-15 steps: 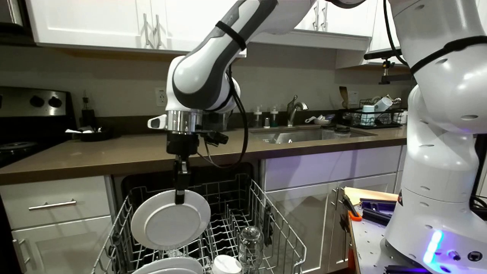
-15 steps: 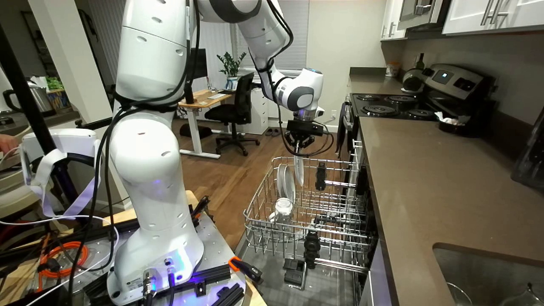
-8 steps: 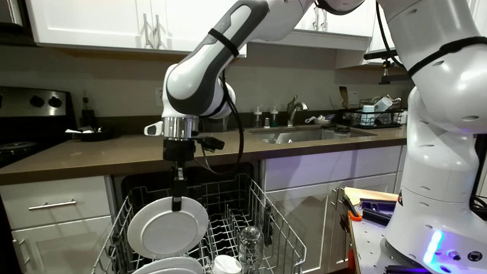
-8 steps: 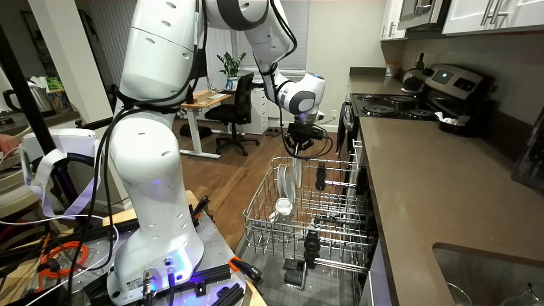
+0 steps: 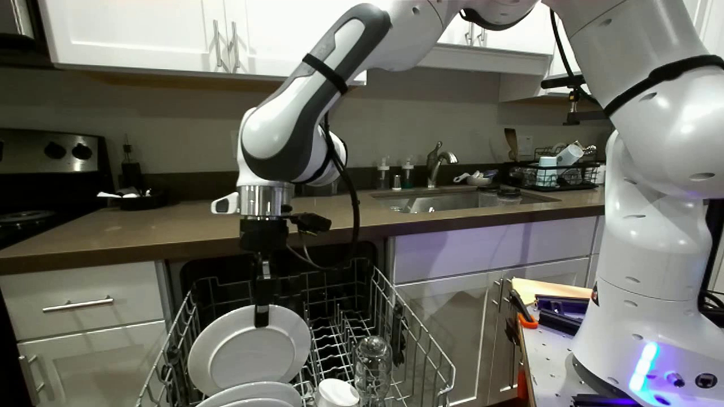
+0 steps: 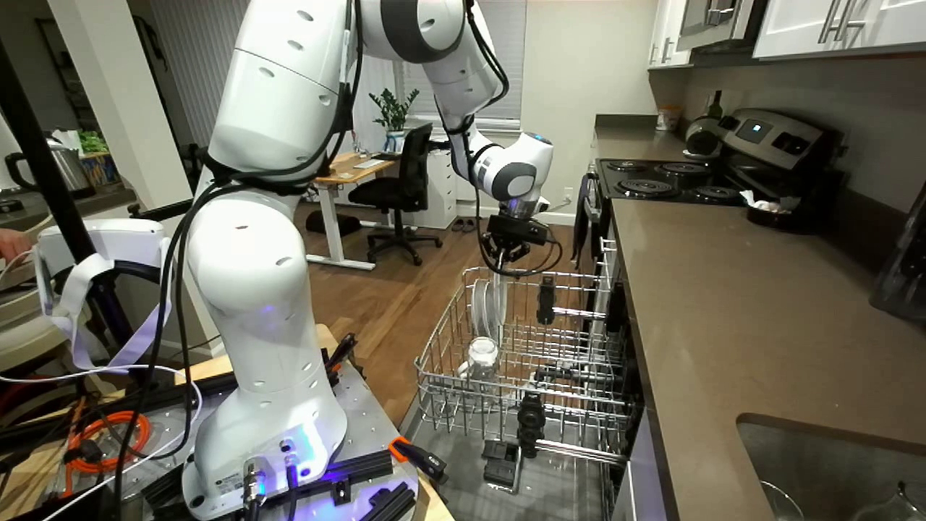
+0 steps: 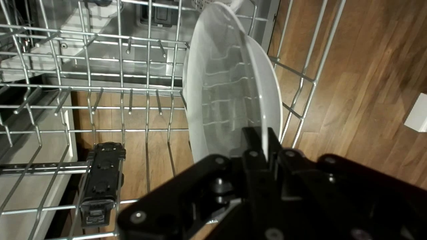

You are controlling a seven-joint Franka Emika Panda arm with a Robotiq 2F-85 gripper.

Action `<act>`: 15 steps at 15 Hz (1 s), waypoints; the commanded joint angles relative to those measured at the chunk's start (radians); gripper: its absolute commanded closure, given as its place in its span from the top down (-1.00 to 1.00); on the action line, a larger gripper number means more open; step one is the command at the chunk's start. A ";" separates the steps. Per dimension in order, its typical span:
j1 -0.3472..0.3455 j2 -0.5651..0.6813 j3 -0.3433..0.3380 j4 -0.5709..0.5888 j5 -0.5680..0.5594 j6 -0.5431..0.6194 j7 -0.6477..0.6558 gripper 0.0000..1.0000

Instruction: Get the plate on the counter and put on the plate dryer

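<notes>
My gripper [image 5: 262,316] is shut on the top edge of the white plate [image 5: 251,356], with a finger on each face. The plate hangs upright on edge, low in the wire dishwasher rack [image 5: 421,322]. In the wrist view the plate [image 7: 220,93] is seen nearly edge-on between the fingertips [image 7: 262,141]. In an exterior view the plate [image 6: 501,300] is right beside the plates standing in the rack [image 6: 441,383]. Whether its lower edge rests on the tines is hidden. The brown counter [image 5: 169,226] is behind the rack.
Other white plates [image 5: 254,393] stand in the rack close in front of the held one. A white cup [image 5: 336,393] and a glass jar [image 5: 373,362] stand to their right. The sink [image 5: 452,200] and a black dish basket [image 5: 560,175] are on the counter.
The gripper has moved down with the plate, lowering it deeper into the rack. It has also shifted slightly towards the plates standing there. The gripper stays shut on the plate.
</notes>
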 commanded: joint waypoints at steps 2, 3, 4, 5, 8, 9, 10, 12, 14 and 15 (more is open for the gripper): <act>0.020 0.045 -0.008 0.047 0.005 0.004 0.001 -0.89; 0.025 0.057 -0.010 0.053 -0.001 0.016 0.004 -0.90; 0.028 0.068 -0.011 0.055 -0.003 0.035 0.000 -0.90; 0.036 0.079 -0.017 0.060 -0.016 0.053 0.006 -0.89; 0.042 0.117 -0.019 0.082 -0.032 0.078 0.008 -0.89; 0.042 0.130 -0.019 0.091 -0.036 0.085 0.008 -0.90; 0.044 0.141 -0.022 0.099 -0.042 0.091 0.012 -0.90; 0.042 0.168 -0.023 0.121 -0.050 0.092 0.015 -0.90; 0.041 0.191 -0.025 0.142 -0.055 0.090 0.018 -0.90; 0.040 0.201 -0.025 0.153 -0.057 0.088 0.018 -0.89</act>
